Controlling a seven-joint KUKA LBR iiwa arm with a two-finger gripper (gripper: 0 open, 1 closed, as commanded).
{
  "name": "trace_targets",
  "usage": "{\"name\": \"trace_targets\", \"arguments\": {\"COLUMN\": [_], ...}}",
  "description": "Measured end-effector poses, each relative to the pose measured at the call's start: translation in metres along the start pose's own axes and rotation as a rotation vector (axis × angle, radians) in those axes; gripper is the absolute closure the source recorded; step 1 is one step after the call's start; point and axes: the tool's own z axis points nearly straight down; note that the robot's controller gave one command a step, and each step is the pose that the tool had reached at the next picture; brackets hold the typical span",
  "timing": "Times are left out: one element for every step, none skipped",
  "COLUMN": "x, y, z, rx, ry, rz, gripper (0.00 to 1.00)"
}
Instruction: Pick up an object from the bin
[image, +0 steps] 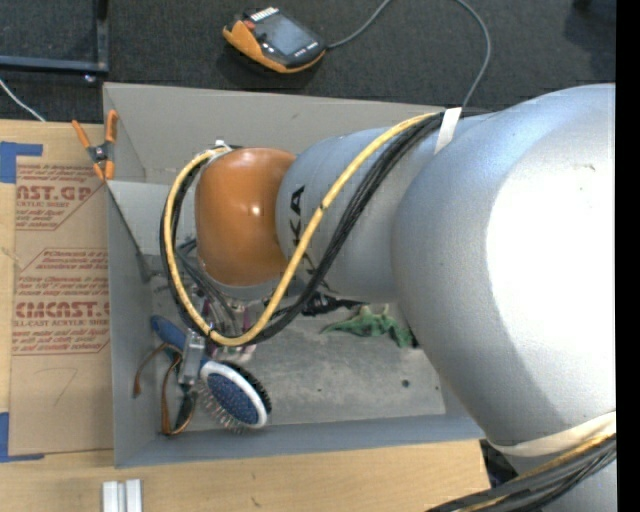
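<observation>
Light is bright and fairly even, falling from overhead. It lands hardest on the arm (500, 250) to the right of the gripper (222, 322), whose grey shell goes pale along its top. The orange cover (235, 215) just above the gripper carries a broad soft sheen, not a hard glare spot. Beneath the arm, right of the gripper, the bin (300, 112) floor sinks into soft shadow around a green thing (375, 325). Left of the gripper the bin's slanted wall is dimmer than its far wall. Below the gripper a round brush (236, 396) lies in open light, its white rim bright.
</observation>
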Motion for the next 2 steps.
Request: {"name": "trace_targets", "arguments": {"x": [-0.012,-0.005], "y": [0.011,0.011], "z": [0.041,0.07], "rx": [0.01,0.001], "ry": [0.015,0.0], "rz": [0.287,0.268], "gripper": [0.0,0.0]}}
